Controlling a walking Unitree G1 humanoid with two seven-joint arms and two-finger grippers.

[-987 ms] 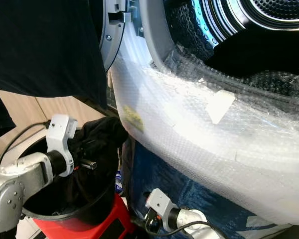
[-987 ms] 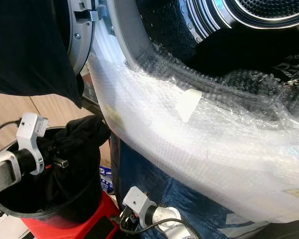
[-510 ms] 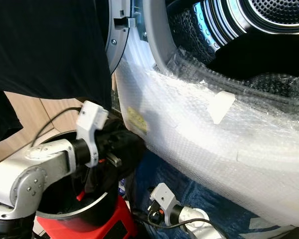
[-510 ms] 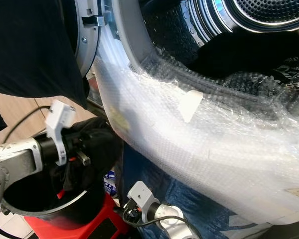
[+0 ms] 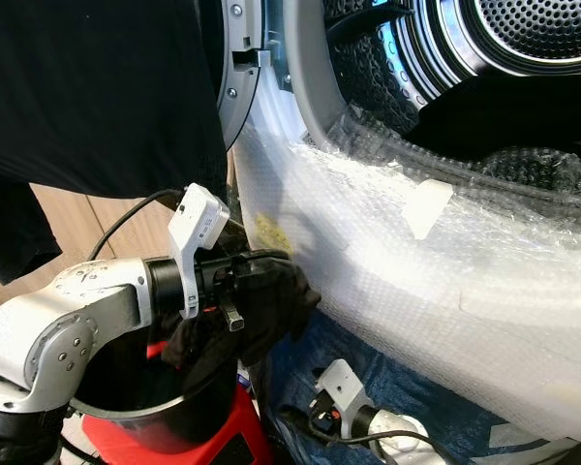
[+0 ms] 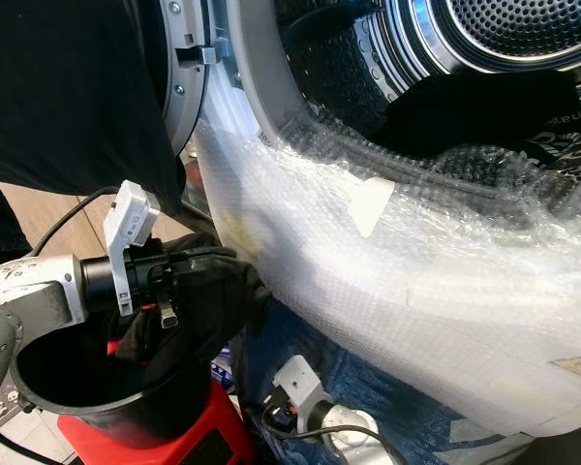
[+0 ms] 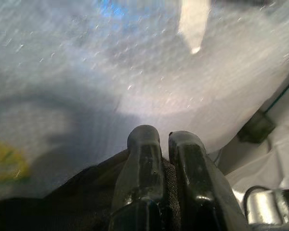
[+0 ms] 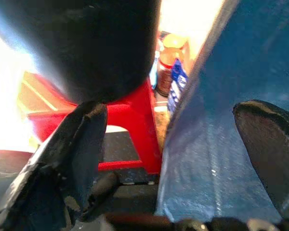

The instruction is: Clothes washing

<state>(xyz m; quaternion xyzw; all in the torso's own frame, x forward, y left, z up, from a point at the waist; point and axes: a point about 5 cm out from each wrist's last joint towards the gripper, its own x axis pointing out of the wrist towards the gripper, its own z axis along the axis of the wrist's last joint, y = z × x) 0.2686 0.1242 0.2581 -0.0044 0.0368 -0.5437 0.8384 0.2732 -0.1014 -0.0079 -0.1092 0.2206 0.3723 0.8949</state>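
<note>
— Progress on the wash?

— Partway, I judge. My left gripper (image 5: 271, 260) has its fingers (image 7: 143, 163) pinched narrow on a black garment (image 5: 257, 315), lifted just above the rim of the black bucket (image 6: 77, 402) and held close against the bubble wrap (image 5: 416, 281) taped over the washer's front. The drum (image 5: 537, 34) stands open above and to my right. Dark cloth (image 6: 474, 107) already lies at the bottom of its opening, so some of the load looks to be in.

— What's left?

— This piece must rise over the padded lip and go into the drum. Whether more clothes wait in the bucket I cannot say; its inside is too dark.

— Your other arm?

— My right gripper (image 8: 173, 144) hangs low beside the red stool (image 8: 130, 120), fingers spread wide, holding nothing.

— And the room?

— The bucket sits on that red stool in front of the machine. Blue sheeting (image 6: 368, 378) covers the washer's lower front. A large black cloth (image 5: 87, 87) hangs over the open door (image 5: 242, 68) on my left, wood-toned panels (image 5: 77, 223) below it. A bottle (image 8: 167, 67) stands behind the stool.
</note>
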